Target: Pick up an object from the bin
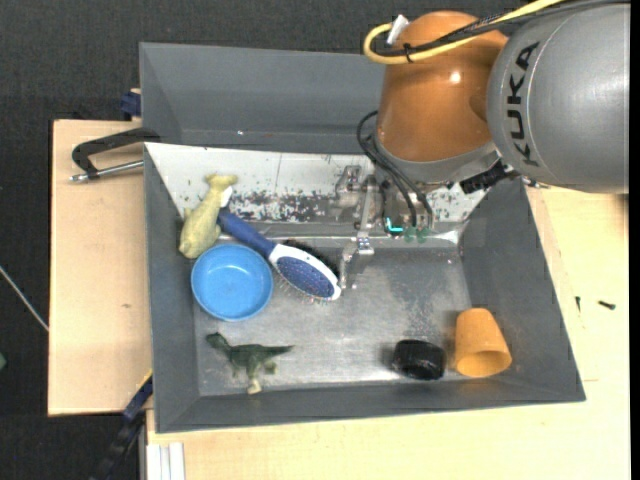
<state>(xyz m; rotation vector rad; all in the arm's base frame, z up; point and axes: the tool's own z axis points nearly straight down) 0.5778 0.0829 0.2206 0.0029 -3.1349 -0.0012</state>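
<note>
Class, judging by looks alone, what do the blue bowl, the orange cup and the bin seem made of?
Blue bowl: probably plastic, glossy; even bright colour with soft highlights. Orange cup: likely plastic, matte; uniform colour, no shine. Bin: metal, dull grey; its floor looks scuffed and speckled.

Six loose things in the bin (250, 78).
Fish toy (203, 223) by the left wall, bowl (232, 281) before it, brush (290, 260) right of the bowl; dinosaur (248, 356) front-left corner; cup (478, 343) and small round thing (418, 359) front-right.

Grey arm (575, 83) lettered KUKA, orange wrist cover (435, 88), yellow cable (371, 40)
</note>
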